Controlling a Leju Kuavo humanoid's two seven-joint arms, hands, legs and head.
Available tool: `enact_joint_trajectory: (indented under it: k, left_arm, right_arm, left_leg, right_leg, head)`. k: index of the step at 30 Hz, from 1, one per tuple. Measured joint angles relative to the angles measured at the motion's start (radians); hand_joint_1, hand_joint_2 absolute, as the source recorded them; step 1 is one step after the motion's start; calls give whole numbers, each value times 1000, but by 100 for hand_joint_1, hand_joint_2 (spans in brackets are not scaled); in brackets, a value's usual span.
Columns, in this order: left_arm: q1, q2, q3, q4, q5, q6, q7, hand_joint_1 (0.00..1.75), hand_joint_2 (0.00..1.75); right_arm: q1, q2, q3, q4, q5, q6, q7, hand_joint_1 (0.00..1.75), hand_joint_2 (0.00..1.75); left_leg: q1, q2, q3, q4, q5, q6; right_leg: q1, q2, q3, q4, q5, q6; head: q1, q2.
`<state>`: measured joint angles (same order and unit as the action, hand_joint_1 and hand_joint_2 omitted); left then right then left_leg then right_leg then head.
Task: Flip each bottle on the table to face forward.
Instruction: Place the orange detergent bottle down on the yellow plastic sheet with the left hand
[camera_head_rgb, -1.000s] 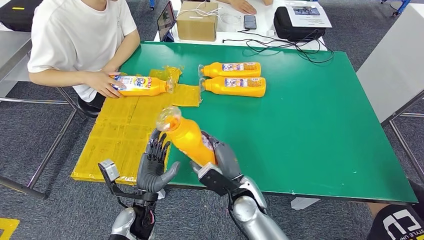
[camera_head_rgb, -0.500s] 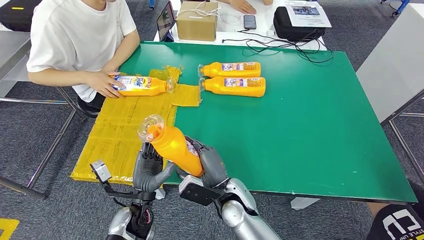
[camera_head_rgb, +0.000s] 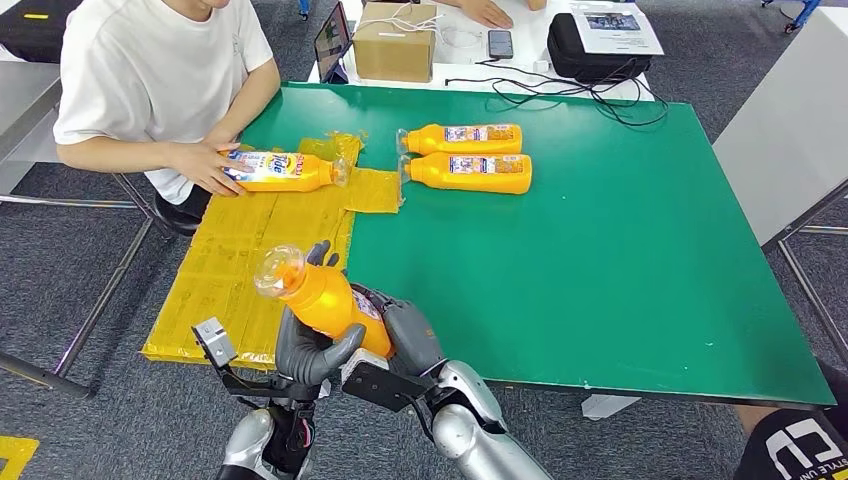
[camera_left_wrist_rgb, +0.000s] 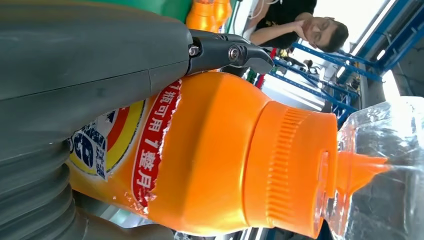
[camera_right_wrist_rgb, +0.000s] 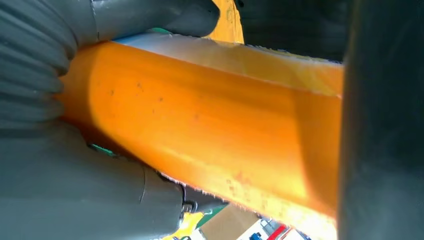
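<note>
The robot holds one orange plastic bottle with a clear cap (camera_head_rgb: 318, 296) up in the air, near the front edge of the green counter (camera_head_rgb: 620, 260). The bottle tilts, with its clear cap pointing up and away to the robot's left.

Both hands are on it. The left hand (camera_head_rgb: 305, 345) wraps its fingers and thumb around the upper part of the bottle. The right hand (camera_head_rgb: 405, 335) also curls around the bottle from the other side. In the left wrist view you can see the bottle's label (camera_left_wrist_rgb: 125, 145), red and yellow with blue marks, right under the grey thumb.

I think this is the turning step. The bottle is lifted and seems to be passing from one hand to the other so it can be spun around.

Next, one hand needs to let go while the other keeps a firm hold. Then the bottle must be rolled so the label faces up and laid down flat.

Two more orange bottles lying side by side (camera_head_rgb: 465, 157) rest far back on the counter. A person in a white shirt (camera_head_rgb: 160, 70) rests a hand on another orange bottle with its label showing (camera_head_rgb: 280, 170), which lies on the yellow taped sheet (camera_head_rgb: 225, 270).
</note>
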<state>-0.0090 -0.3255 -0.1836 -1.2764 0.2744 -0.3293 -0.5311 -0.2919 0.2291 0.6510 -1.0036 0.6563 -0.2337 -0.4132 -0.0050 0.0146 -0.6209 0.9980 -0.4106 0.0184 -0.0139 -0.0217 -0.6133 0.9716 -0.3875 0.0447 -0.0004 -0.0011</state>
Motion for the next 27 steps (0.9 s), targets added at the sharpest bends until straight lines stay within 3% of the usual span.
enact_joint_trajectory:
  k: [10,11,14,15,16,20,23,24,26,27]
  left_arm:
    - [-5,0,-8,3,-70,16,-33,0,175]
    - [-7,0,-9,6,-74,20,-32,14,175]
    - [-16,0,-10,25,-53,17,-9,145,175]
    - [-20,0,-9,33,-39,12,2,175,175]
    - [-24,0,-8,40,-25,7,13,175,175]
    - [-33,0,-5,60,25,-4,46,175,175]
    - [-34,0,-4,63,51,-9,64,175,175]
    - [-34,0,-4,64,55,-9,68,175,175]
    - [-35,0,-3,64,59,-9,72,175,175]
    - [-35,0,-3,64,60,-9,74,175,175]
  right_arm:
    - [0,16,-2,15,-19,3,0,175,175]
    - [0,17,-2,15,-18,3,-2,175,175]
    - [1,19,-2,16,-12,2,-11,175,175]
    - [2,19,-2,16,-10,0,-13,175,175]
    - [3,19,-2,16,-9,-3,-14,174,175]
    - [7,19,-1,17,5,-28,-11,138,175]
    - [7,21,0,19,14,-50,-4,134,175]
    - [7,21,0,20,17,-54,-3,110,175]
    - [8,22,0,22,20,-60,-1,42,175]
    - [8,23,0,23,23,-65,-1,11,131]
  left_leg:
    - [0,0,0,0,0,0]
    - [0,0,0,0,0,0]
    - [0,0,0,0,0,0]
    - [0,0,0,0,0,0]
    - [0,0,0,0,0,0]
    - [0,0,0,0,0,0]
    - [0,0,0,0,0,0]
    - [0,0,0,0,0,0]
    - [0,0,0,0,0,0]
    - [0,0,0,0,0,0]
  right_leg:
    - [0,0,0,0,0,0]
    - [0,0,0,0,0,0]
    - [0,0,0,0,0,0]
    - [0,0,0,0,0,0]
    - [0,0,0,0,0,0]
    - [0,0,0,0,0,0]
    - [0,0,0,0,0,0]
    - [0,0,0,0,0,0]
    - [0,0,0,0,0,0]
    - [0,0,0,0,0,0]
  head:
    - [0,0]
    - [0,0]
    - [0,0]
    - [0,0]
    - [0,0]
    - [0,0]
    - [0,0]
    - [0,0]
    - [0,0]
    - [0,0]
